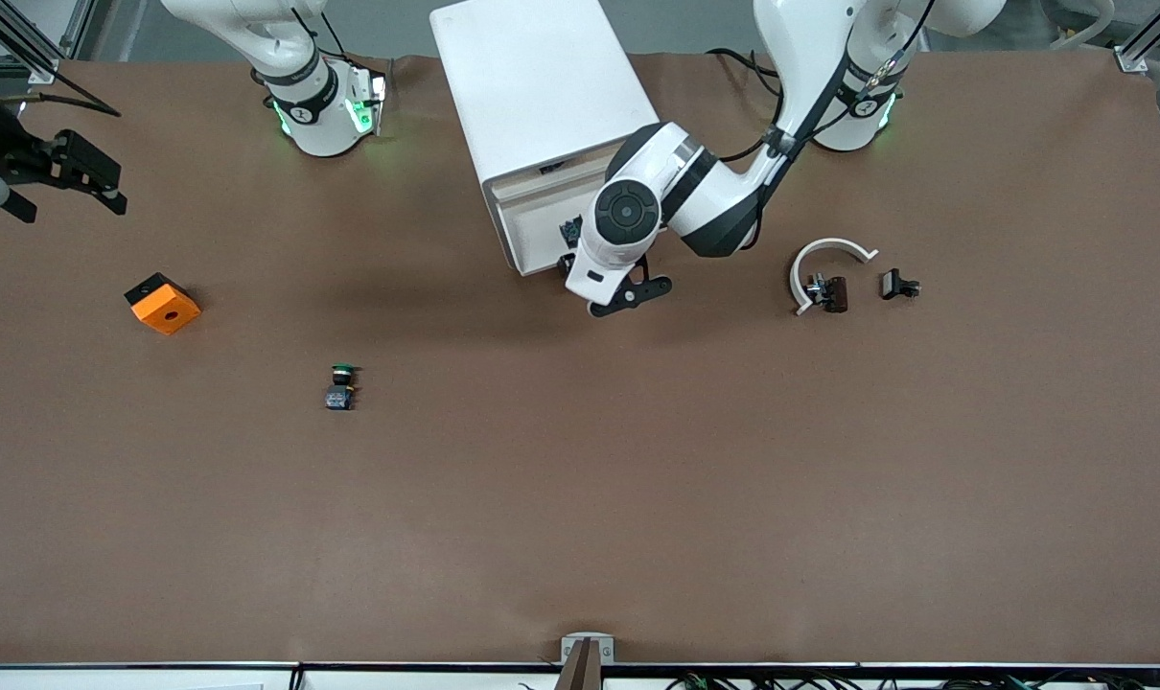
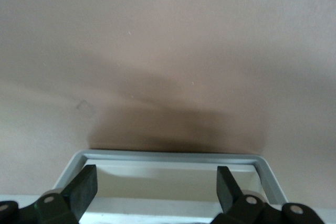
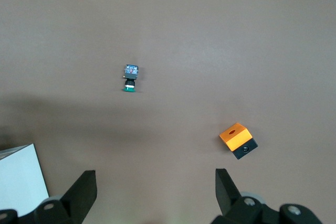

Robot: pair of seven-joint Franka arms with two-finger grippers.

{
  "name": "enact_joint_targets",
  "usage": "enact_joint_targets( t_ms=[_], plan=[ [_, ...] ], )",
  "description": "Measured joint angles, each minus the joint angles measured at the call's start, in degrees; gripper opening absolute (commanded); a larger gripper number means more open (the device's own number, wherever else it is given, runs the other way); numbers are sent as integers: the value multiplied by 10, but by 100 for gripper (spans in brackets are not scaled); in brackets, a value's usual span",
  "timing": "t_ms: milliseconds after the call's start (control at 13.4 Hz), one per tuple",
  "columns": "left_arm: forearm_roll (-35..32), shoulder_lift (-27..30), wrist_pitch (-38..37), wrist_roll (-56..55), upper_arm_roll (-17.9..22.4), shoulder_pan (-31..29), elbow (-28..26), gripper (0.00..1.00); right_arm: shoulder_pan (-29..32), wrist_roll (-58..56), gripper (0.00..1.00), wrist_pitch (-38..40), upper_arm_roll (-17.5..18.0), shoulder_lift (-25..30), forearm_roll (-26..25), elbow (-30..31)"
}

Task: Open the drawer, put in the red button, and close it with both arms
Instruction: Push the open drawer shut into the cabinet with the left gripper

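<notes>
Both arms are made of large white rounded shells with black bands at the joints. The left arm (image 1: 724,192) has a round dark grey cap on one joint, and thin black cables run along its upper part. The right arm (image 1: 302,86) carries a black ring with a small white mark, and green lights shine at its base. The left gripper (image 2: 156,192) and the right gripper (image 3: 156,190) are black, with flat angular jaws and small silver screws.
</notes>
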State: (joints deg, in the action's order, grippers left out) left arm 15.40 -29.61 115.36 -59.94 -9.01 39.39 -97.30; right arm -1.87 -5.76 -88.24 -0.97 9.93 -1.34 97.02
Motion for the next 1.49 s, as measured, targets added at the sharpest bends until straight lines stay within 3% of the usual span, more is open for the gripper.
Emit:
enact_joint_targets(
  t_ms=[1488],
  plan=[
    [66, -15, -6, -33, -43, 11, -1, 100, -13, 5, 100, -1, -5, 0, -1, -5]
  ],
)
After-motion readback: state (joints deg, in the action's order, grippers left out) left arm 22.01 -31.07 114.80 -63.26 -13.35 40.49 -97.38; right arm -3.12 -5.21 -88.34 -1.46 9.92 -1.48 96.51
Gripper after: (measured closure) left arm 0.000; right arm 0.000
